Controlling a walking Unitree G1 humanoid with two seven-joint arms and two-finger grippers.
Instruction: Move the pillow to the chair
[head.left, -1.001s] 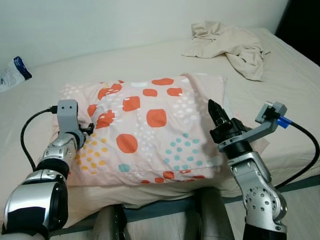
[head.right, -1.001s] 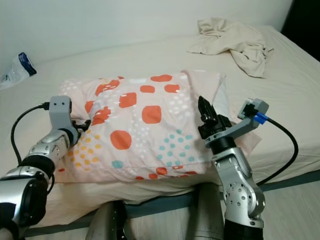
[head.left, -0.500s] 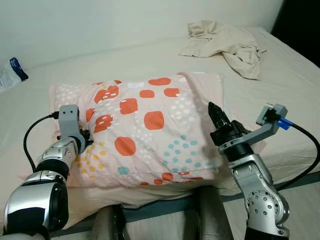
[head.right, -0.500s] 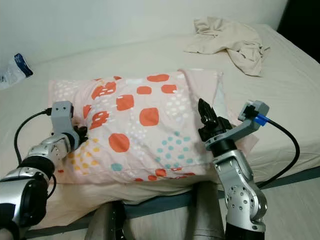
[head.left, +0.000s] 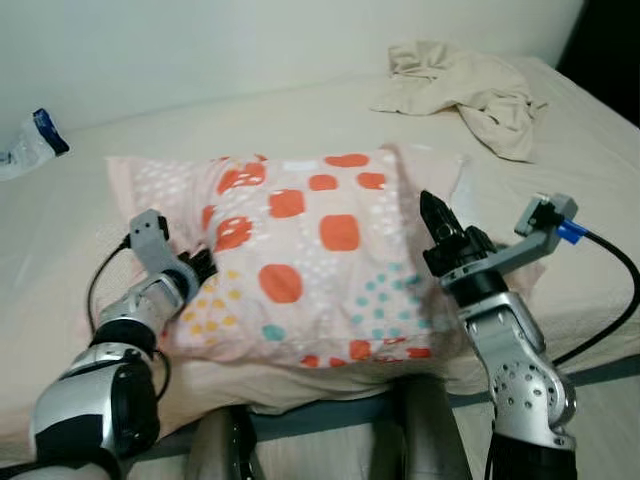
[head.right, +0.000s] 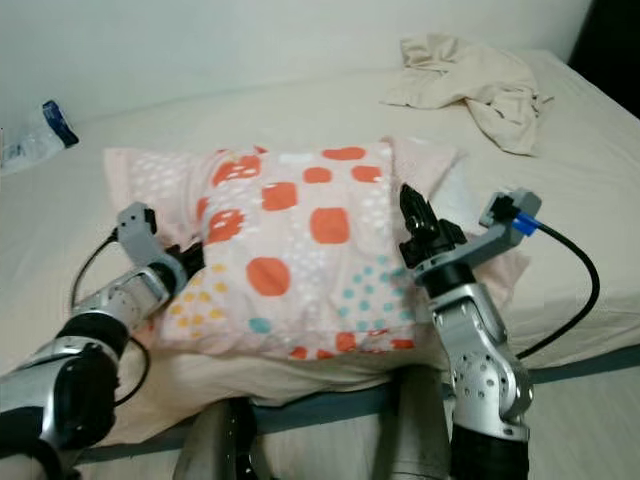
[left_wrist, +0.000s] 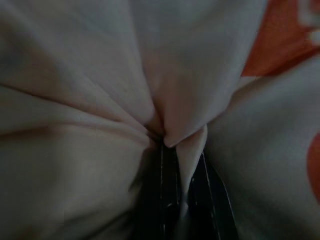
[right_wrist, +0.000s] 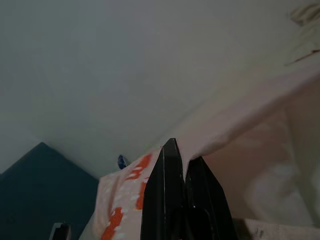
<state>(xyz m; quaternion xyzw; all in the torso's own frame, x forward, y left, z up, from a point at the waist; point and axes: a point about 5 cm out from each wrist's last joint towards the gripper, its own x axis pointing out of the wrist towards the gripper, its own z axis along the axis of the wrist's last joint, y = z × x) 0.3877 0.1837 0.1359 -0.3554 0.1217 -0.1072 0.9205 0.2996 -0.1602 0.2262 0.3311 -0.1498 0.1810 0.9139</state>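
- Directly ahead of me, the pillow (head.left: 320, 260) lies on the bed (head.left: 250, 125), near its front edge, with its long axis running left to right between my two arms.
- My left gripper (head.left: 200, 268) is at the pillow's left short end. In the left wrist view, its black fingers (left_wrist: 165, 195) are clenched on a bunched fold of the pillowcase.
- My right gripper (head.left: 437, 222) is at the pillow's right short end, pointing up and away from me. In the right wrist view, its fingers (right_wrist: 167, 190) are pressed together, with pink fabric draped against the tips. I judge they pinch the pillow's edge, though that hold looks thin.
- Each arm is at its own end, so neither is nearer; the pillow spans the gap between them.
- I judge the coming lift depends on both ends rising together, or the pillow will sag or slip from the right side.
- A crumpled beige cloth (head.left: 470, 85) lies well apart, far right on the bed.
- I see no chair.
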